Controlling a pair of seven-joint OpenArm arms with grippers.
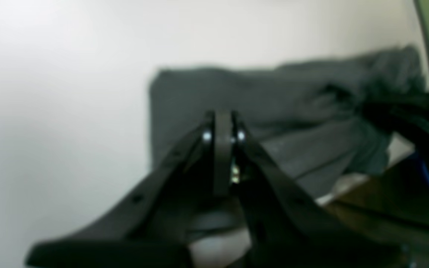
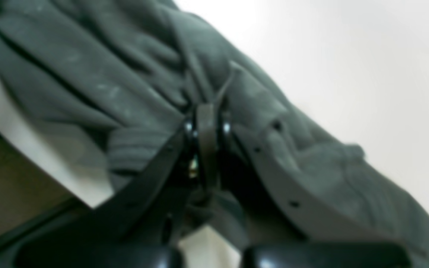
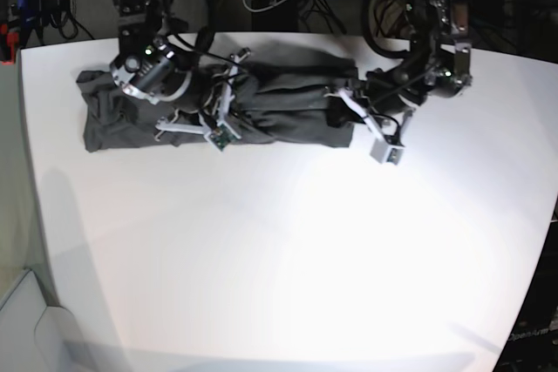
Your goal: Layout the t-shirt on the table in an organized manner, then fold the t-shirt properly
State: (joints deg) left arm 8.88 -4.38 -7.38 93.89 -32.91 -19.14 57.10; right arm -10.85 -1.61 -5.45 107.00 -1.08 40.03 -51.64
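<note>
- Right pincer (image 2: 205,111) fills the right wrist view: jaws closed together, tips buried in a bunched ridge of the t-shirt (image 2: 132,74). Looks like a pinch on a fold of cloth, but blur makes actual hold hard to confirm.
- Left pincer (image 1: 222,119) is also closed. In its wrist view the tips sit in front of the shirt's end; nothing visibly clamped between them, so whether it has cloth cannot be told.
- T-shirt (image 3: 261,102) lies along the far edge of the counter (image 3: 288,259), stretched sideways as a long narrow band, wrinkled and doubled over on itself.
- In the base view the right pincer (image 3: 228,70) is over the middle of the band and the left pincer (image 3: 350,91) at one end of it, the other end lying free beyond the right arm.
- Progress, as a judgement: early. Shirt is not spread flat; no sleeves, collar or hem outline readable, just a rumpled strip.
- Left to do: open it out flat on the counter's free area nearer the camera than the shirt, square it up, then all folds.
- Small white mark on the shirt: not discernible.
</note>
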